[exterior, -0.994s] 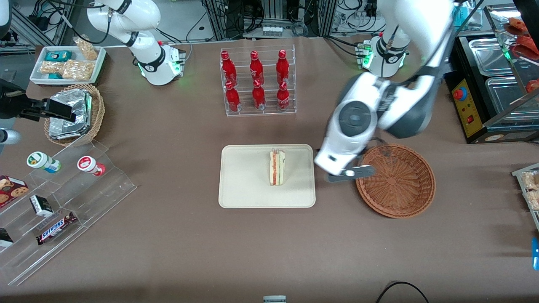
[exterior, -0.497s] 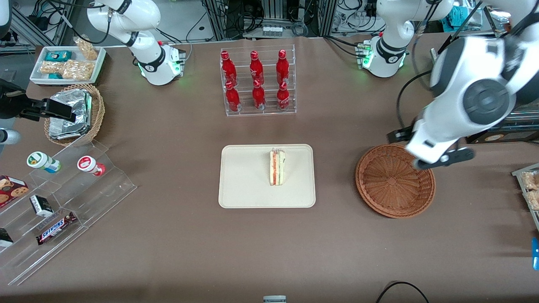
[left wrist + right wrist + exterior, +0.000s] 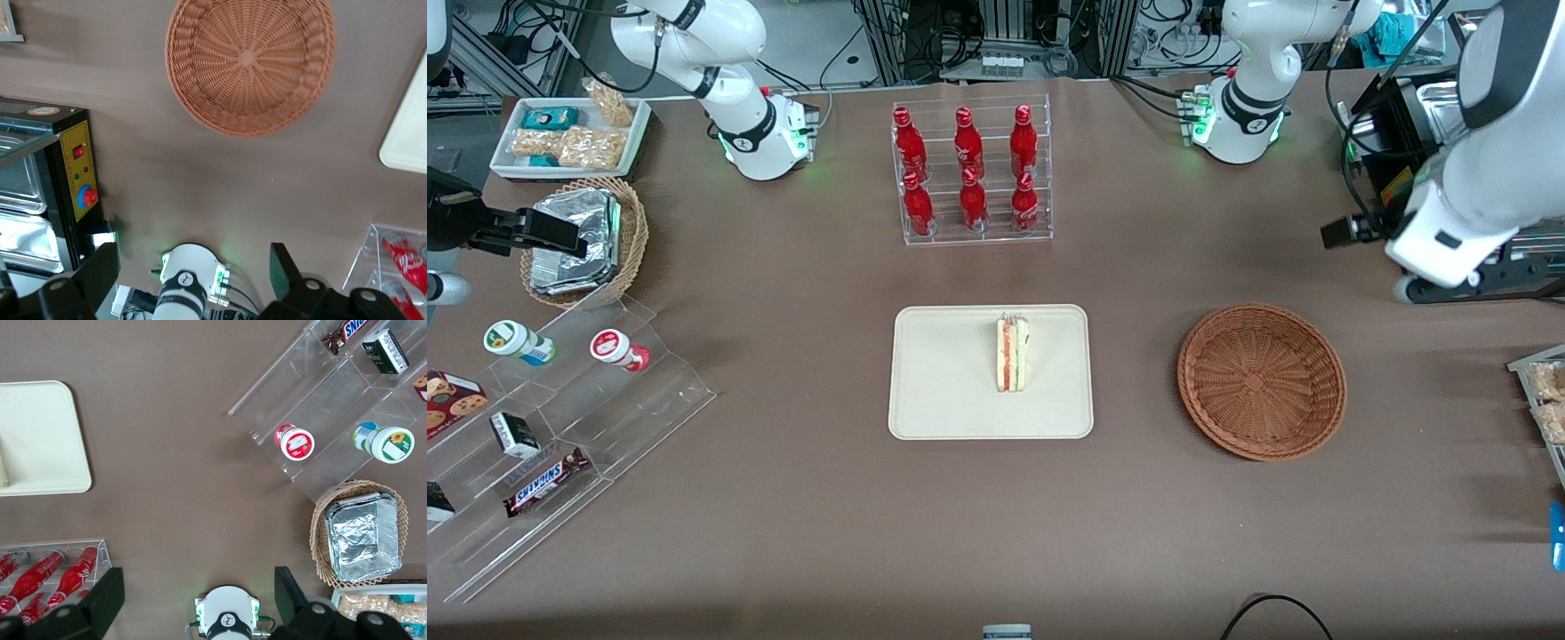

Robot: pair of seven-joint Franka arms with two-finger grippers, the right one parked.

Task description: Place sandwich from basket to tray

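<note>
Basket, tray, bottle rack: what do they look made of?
Basket: woven wicker or rattan-like strands, reddish-brown, matte; radial weave shows clearly in the left wrist view.
Tray: cream, smooth and matte, moulded rounded corners; probably plastic or pressed fibre. The sandwich lies on it.
Bottle rack: clear, glossy stepped shelves, likely acrylic.
Gripper: open, raised toward the working arm's end of the table.
</note>
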